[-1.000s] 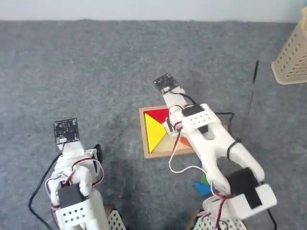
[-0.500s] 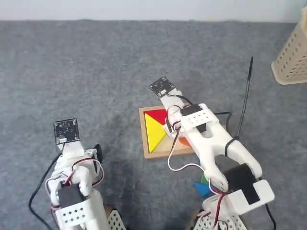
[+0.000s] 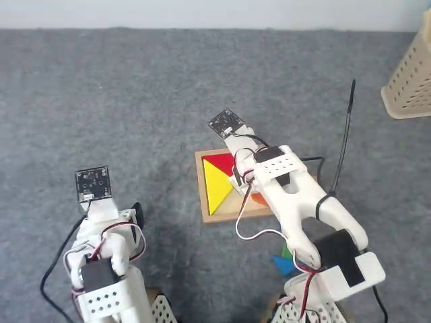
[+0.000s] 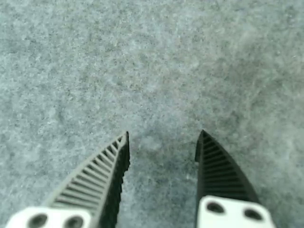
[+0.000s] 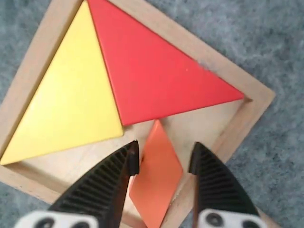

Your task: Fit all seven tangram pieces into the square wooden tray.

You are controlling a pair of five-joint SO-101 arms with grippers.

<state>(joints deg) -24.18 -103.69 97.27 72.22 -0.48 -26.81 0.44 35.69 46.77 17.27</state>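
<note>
Grey carpet — right arm overhangs tray, basket apart.

Grey carpeted surface, pale wall strip, beige slotted basket

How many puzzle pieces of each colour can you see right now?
yellow piece: 1
red piece: 1
orange piece: 1
blue piece: 1
green piece: 1
Total: 5 pieces
</note>
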